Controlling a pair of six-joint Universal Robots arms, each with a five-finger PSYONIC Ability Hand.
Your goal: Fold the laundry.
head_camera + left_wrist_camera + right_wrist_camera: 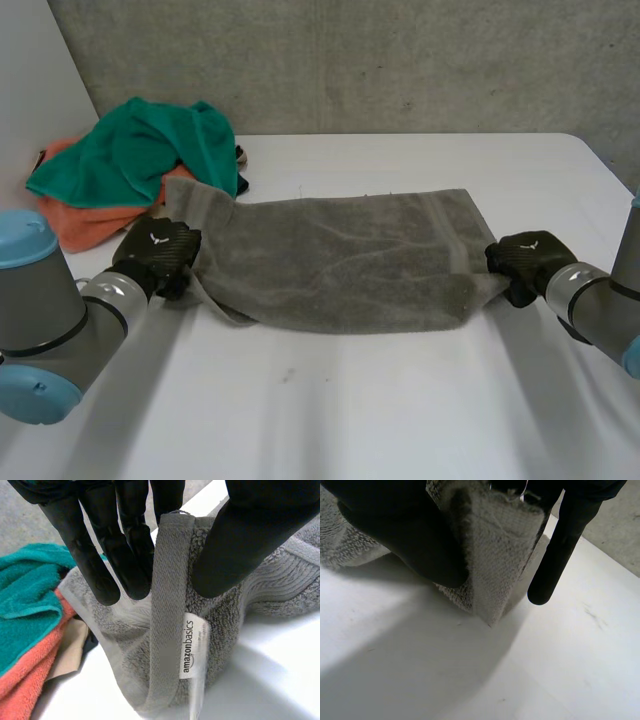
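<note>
Two hands on one grey towel (350,260), which lies spread flat across the middle of the white surface (400,400). The left hand (158,255) has its left end, the hem running up between straight fingers (95,565) and thumb and pinched there, a white label (192,645) just below; the right hand (528,262) clamps the right end's corner between thumb and fingers (560,545), one finger sticking straight out beside it. Teal cloth (140,150) is heaped on an orange cloth (85,225) at the surface's far left, right against the towel.

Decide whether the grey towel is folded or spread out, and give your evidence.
Spread out: the grey towel lies stretched flat between the left hand and right hand, each pinching one end.
</note>
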